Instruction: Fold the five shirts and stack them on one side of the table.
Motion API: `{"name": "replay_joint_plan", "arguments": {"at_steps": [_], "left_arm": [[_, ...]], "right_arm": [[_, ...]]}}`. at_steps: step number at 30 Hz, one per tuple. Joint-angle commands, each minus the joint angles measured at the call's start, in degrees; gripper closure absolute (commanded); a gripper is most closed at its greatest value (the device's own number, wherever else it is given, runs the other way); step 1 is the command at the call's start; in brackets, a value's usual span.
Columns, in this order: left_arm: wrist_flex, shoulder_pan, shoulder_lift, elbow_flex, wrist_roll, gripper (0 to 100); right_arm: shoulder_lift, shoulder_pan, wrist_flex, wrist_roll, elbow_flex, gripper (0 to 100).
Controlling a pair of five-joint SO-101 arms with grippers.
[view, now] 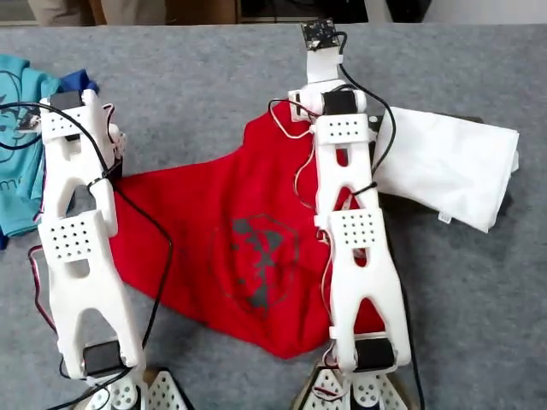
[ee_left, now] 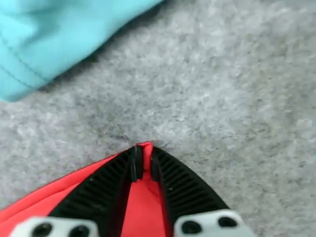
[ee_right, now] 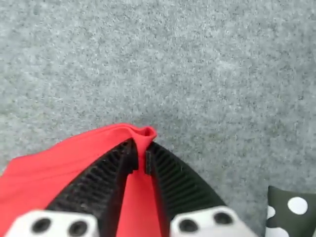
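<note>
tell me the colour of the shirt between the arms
A red fabric shirt with a dark grey print; clearest in the high view.

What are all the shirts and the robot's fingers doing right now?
red shirt: spread open on the table, print up, pinched at its far edge.
left fingers: shut on the red shirt.
right fingers: shut on the red shirt.
teal shirt: lying at the table's side, not held.
white shirt: folded, resting on something dark.

The red shirt [view: 205, 222] is soft matt cloth on the table's [view: 188, 77] rough grey felt. At three o'clock, the white shirt [view: 444, 162] looks smooth. The left gripper [ee_left: 143, 165] and right gripper [ee_right: 140, 160] are ribbed matt black plastic.
</note>
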Motion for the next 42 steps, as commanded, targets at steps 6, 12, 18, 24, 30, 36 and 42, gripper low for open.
{"name": "replay_joint_plan", "arguments": {"at_steps": [6,12,18,24,30,36,42], "left_arm": [[6.68,-1.14,-0.22,-18.29,-9.14,98],[6.68,-1.49,-9.45,-25.32,-22.42,98],[6.68,-1.05,-27.47,-24.7,-32.0,98],[6.68,-1.67,-45.49,-24.18,-38.51,98],[6.68,-1.14,-64.84,-16.62,-45.27,98],[6.59,-1.49,-85.41,-8.7,-47.82,98],[6.59,-1.67,-99.82,2.46,-48.44,98]], "right_arm": [[-4.88,0.31,0.97,0.44,-2.42,99.6],[-20.53,0.4,11.34,5.19,-2.42,99.6],[-40.22,0.48,11.78,5.54,-2.33,99.5],[-60.62,0.04,12.04,9.23,-1.98,99.5],[-75.47,0.4,11.87,9.23,-1.89,99.5],[-84.62,0.48,17.05,11.16,0.57,99.3],[-94.81,0.48,20.31,14.68,11.3,99.5]]}}
